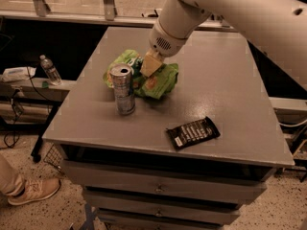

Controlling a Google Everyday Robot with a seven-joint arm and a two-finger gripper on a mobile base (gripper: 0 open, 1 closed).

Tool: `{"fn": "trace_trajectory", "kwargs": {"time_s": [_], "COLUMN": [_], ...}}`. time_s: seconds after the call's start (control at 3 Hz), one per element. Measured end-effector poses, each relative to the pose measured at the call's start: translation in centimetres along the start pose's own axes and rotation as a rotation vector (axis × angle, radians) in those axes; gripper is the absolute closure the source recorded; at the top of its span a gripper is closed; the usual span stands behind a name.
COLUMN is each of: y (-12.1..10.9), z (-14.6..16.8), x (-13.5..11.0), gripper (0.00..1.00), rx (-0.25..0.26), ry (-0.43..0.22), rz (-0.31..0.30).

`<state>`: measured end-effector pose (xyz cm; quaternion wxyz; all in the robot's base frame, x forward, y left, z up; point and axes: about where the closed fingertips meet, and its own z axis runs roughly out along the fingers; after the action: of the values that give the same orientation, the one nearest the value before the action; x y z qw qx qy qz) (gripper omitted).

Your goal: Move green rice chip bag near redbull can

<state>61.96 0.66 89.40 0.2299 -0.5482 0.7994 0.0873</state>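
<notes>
Camera view: we see the pincer (151,64) on top of the green rice chip bag (162,82) (open or clamped, we can't tell). The bag lies just behind the redbull can (123,89) on the table (230,90).

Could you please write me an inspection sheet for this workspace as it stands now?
Surface: grey table, with drawers beneath.
Job's things: the green rice chip bag lies close behind the upright redbull can; I cannot tell whether they touch.
Clutter: a black wrapper lies flat near the front edge.
Grippers: the hand is down on the top of the bag.
Cables: a dark cable lies on the floor at the left.
Surroundings: a water bottle stands on a low shelf at the left; a person's shoe is at the bottom left.
</notes>
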Motion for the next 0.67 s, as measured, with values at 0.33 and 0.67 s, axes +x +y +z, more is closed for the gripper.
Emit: {"fn": "trace_trajectory", "kwargs": {"time_s": [0.33,0.67], "y": [-0.40,-0.97], "z": [0.52,0.49], "x": [0.55,1.14], "gripper": [1.00,1.00], "rx": [-0.014,-0.029], "ry": [0.013,0.017], "rz": [0.009,0.006]}}
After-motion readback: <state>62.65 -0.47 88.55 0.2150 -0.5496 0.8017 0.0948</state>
